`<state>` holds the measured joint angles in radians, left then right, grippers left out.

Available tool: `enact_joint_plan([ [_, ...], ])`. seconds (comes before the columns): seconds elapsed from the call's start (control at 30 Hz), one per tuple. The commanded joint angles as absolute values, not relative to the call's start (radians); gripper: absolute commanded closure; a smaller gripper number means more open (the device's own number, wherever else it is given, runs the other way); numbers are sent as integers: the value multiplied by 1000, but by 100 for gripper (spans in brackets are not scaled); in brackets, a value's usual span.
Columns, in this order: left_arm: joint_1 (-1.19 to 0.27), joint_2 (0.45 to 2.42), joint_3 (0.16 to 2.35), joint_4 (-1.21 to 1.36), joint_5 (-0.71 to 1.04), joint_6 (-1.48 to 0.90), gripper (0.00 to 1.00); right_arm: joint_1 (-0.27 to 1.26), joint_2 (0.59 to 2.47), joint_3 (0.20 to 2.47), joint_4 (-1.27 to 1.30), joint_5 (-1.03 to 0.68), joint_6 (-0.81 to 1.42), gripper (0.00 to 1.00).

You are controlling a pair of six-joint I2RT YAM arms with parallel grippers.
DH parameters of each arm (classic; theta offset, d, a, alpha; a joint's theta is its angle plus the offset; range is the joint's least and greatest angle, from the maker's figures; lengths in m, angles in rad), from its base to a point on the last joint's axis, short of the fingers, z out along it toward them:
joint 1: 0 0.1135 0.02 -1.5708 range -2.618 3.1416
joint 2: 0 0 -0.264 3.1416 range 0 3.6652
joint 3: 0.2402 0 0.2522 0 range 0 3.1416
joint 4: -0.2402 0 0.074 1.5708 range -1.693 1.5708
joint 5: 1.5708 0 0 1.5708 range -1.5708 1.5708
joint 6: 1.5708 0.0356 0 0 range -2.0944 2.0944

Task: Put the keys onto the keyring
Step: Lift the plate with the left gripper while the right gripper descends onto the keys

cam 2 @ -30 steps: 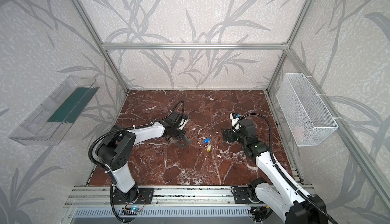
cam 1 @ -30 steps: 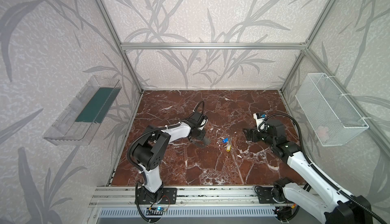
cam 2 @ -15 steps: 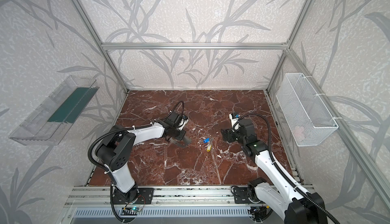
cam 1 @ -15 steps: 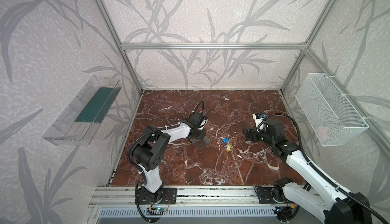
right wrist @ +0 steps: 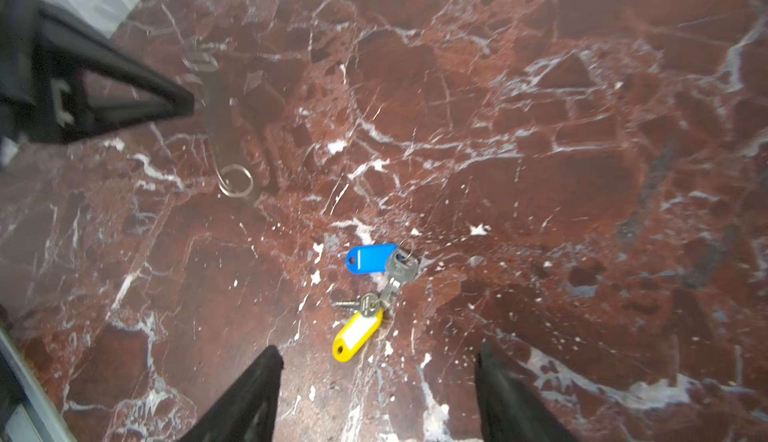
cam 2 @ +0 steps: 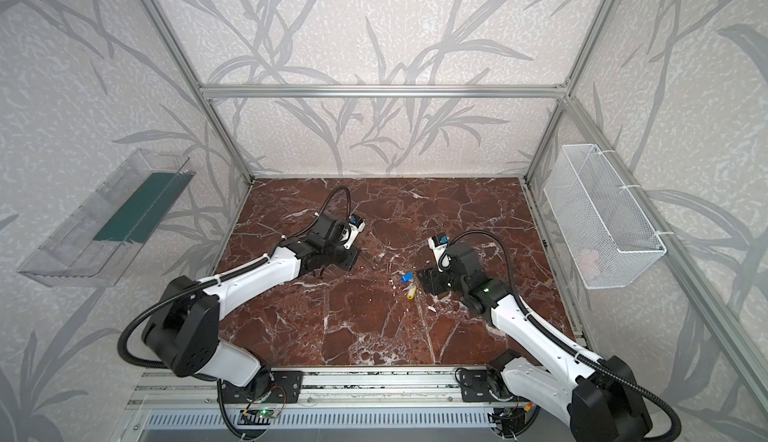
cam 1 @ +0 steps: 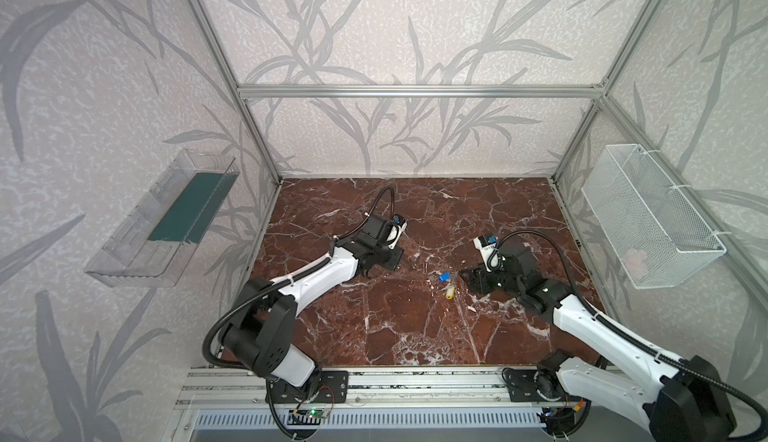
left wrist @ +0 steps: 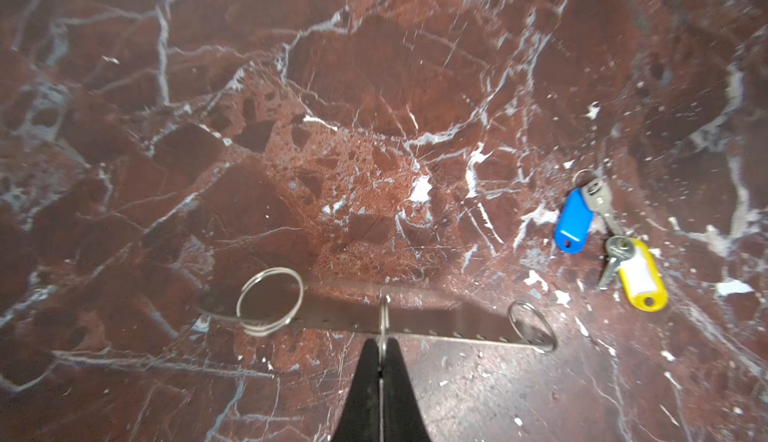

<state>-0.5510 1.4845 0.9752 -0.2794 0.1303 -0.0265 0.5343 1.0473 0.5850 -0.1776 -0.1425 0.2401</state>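
Observation:
The keys lie together on the marble floor: one with a blue tag (right wrist: pixel 370 258) (left wrist: pixel 574 222) and one with a yellow tag (right wrist: pixel 357 335) (left wrist: pixel 642 277), small in both top views (cam 1: pixel 444 277) (cam 2: pixel 406 277). The keyring (left wrist: pixel 449 324) is a thin metal plate seen edge-on, with a row of small holes and wire rings (left wrist: pixel 270 300). My left gripper (left wrist: pixel 383 342) (cam 1: pixel 399 257) is shut on its middle ring, holding it just above the floor. My right gripper (right wrist: pixel 379 350) (cam 1: pixel 467 279) is open, its fingers either side of the yellow tag's near end, touching nothing.
A clear wall shelf with a green mat (cam 1: pixel 183 211) hangs on the left, and a white wire basket (cam 1: pixel 648 215) on the right. Aluminium frame posts bound the floor. In the right wrist view the left gripper's black finger (right wrist: pixel 124 94) reaches in beside the keyring (right wrist: pixel 220 128).
My right gripper has moved closer to the keys and lower, its jaws a little narrower. The left arm has swung its elbow out to the left, still holding the keyring.

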Motion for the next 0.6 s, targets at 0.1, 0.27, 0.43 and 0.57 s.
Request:
enact_joint_plan([
  [0.1, -567, 1289, 874, -311, 153, -85, 100, 580, 1143, 524, -102, -128, 342, 40],
  [0.27, -579, 1158, 810, -282, 160, -105, 100, 585, 1247, 536, -42, -137, 367, 50],
  [0.43, -582, 1084, 792, -320, 144, -106, 100, 585, 1318, 554, -11, -132, 370, 55],
  [0.57, -582, 1063, 781, -322, 146, -111, 100, 585, 1364, 555, 25, -145, 369, 58],
])
